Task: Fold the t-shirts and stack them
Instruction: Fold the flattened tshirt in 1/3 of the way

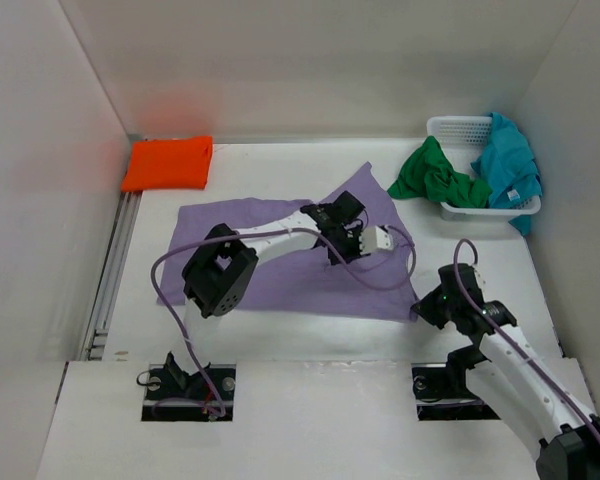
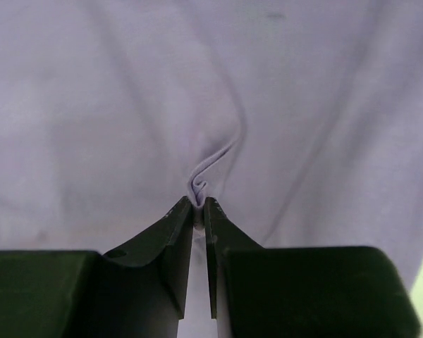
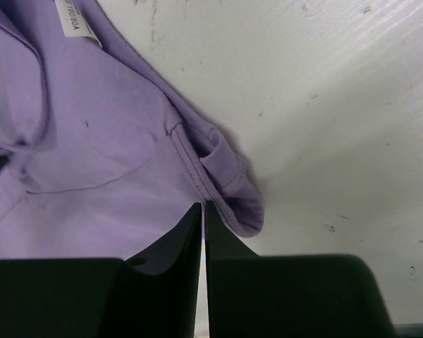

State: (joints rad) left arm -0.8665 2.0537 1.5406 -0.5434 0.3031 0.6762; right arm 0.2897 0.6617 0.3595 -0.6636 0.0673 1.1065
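Across lavender t-shirt (image 1: 300,285), left arm (image 1: 280,240) outstretched.

Lavender t-shirt (image 1: 290,285) middle hidden under left arm (image 1: 280,240); label (image 3: 77,21) print cut by frame edge.

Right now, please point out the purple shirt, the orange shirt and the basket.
purple shirt (image 1: 290,290), top view, its near half.
orange shirt (image 1: 168,163), top view, middle of the folded cloth.
basket (image 1: 452,126), top view, its far left rim.
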